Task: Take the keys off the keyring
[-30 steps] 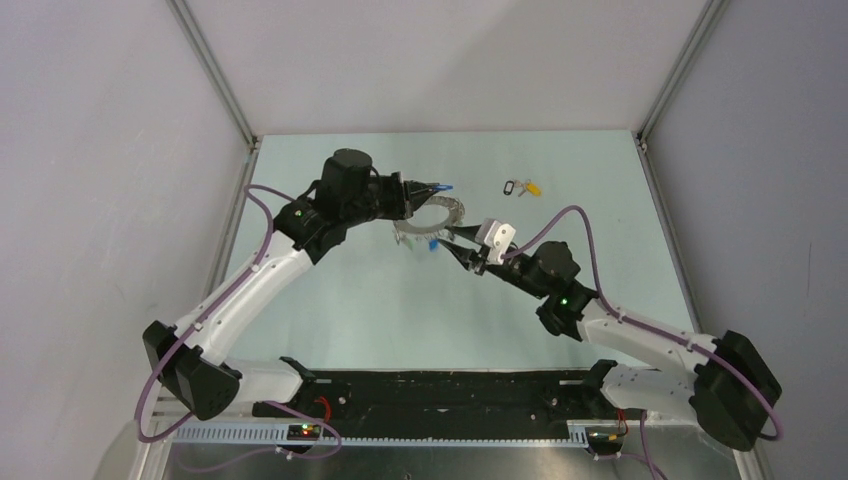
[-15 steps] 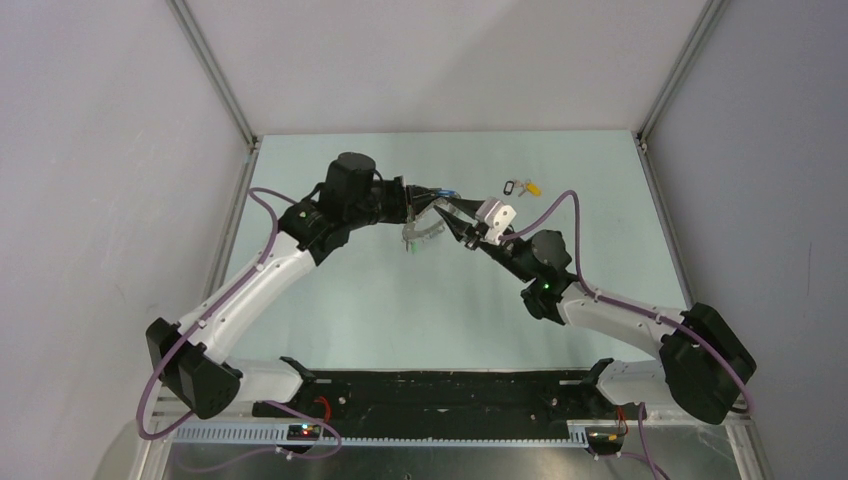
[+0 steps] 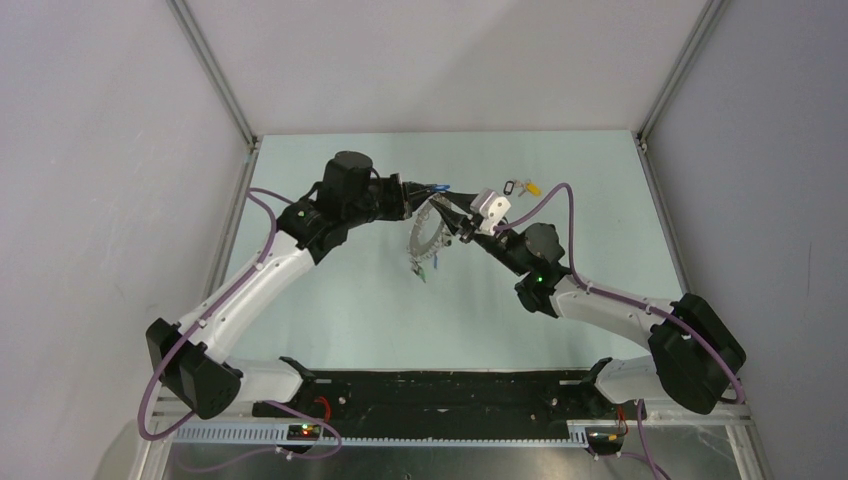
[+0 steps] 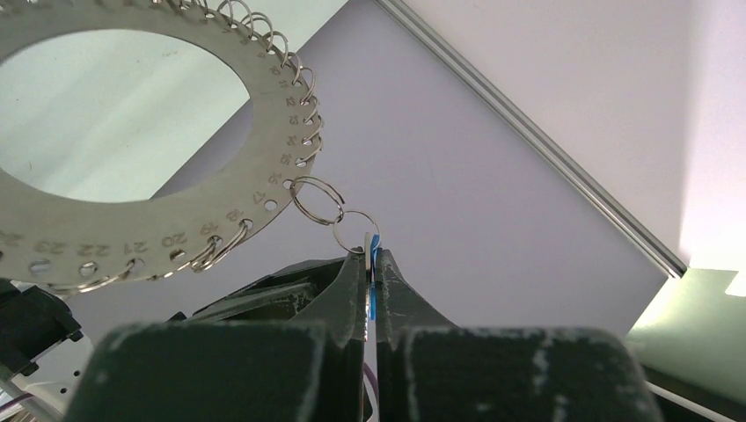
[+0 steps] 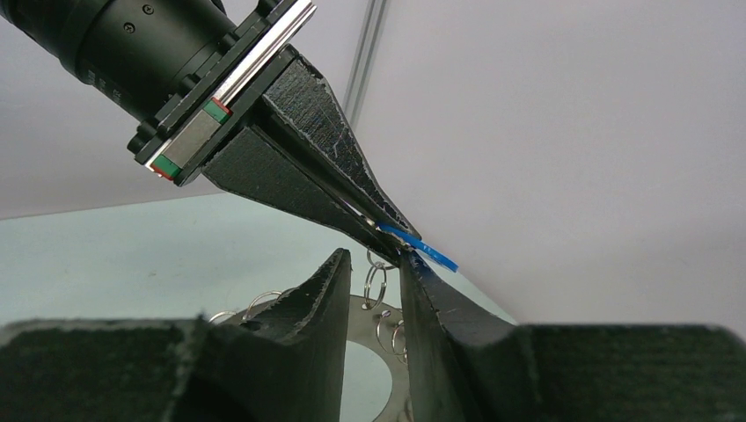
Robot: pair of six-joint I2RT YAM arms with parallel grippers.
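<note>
My left gripper (image 3: 432,188) is shut on a blue-headed key (image 3: 444,186) and holds it above the table. In the left wrist view the key (image 4: 375,251) sits edge-on between the pads (image 4: 352,281). The keyring (image 3: 425,233), a flat silvery numbered disc (image 4: 158,220) rimmed with small split rings, hangs from that key by two linked rings (image 4: 317,200). More keys with green and blue heads (image 3: 424,268) dangle at its lower end. My right gripper (image 3: 455,218) is open, its fingertips (image 5: 341,264) on either side of the split ring (image 5: 376,286) just below the blue key (image 5: 422,249).
Two loose keys, one dark-headed (image 3: 510,186) and one yellow-headed (image 3: 533,187), lie on the pale green table (image 3: 560,170) behind the right arm. Grey walls and aluminium posts (image 3: 215,75) enclose the table on three sides.
My right gripper has moved up and left, from beside the keyring to right under the left gripper's tips. The keyring has swung from lying nearly flat to hanging down.
</note>
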